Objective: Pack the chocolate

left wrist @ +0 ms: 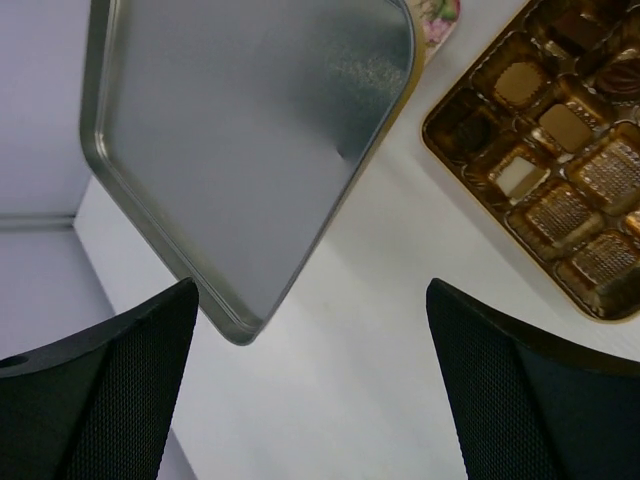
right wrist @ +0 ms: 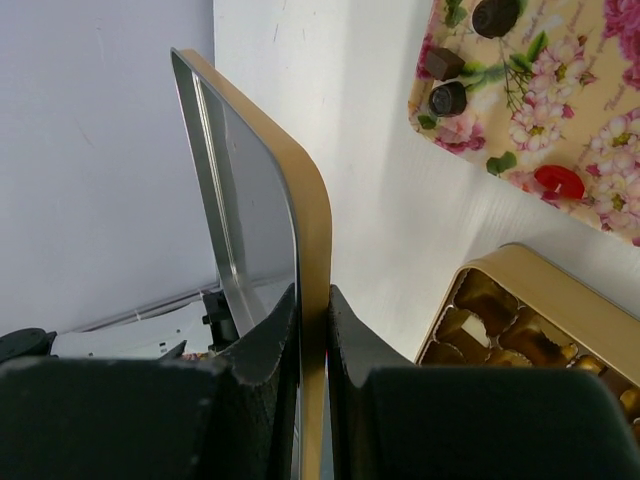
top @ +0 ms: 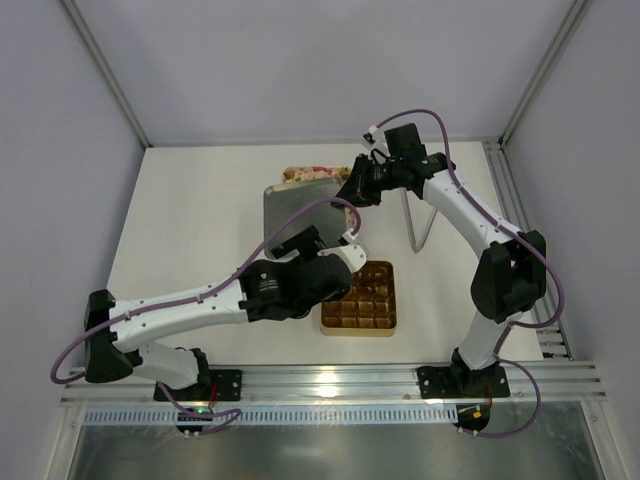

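Observation:
Several chocolates lie on the floral tray (right wrist: 560, 90): dark pieces (right wrist: 447, 98) and a red one (right wrist: 558, 180). The gold box (top: 360, 297) sits near the table's front, and some of its grid cells (left wrist: 566, 128) hold pieces. My right gripper (right wrist: 312, 300) is shut on the rim of the tin lid (right wrist: 260, 200), gold outside and silver inside, holding it tilted up on edge. My left gripper (left wrist: 310, 400) is open over bare table, with nothing between its fingers. The lid's corner (left wrist: 235, 325) lies just ahead of it and the box is to its right.
The lid (top: 295, 215) hangs between the floral tray (top: 318, 174) at the back and the gold box. A thin grey stand (top: 420, 225) rises right of the right gripper (top: 352, 192). The left gripper (top: 352, 250) is beside the box's far left corner.

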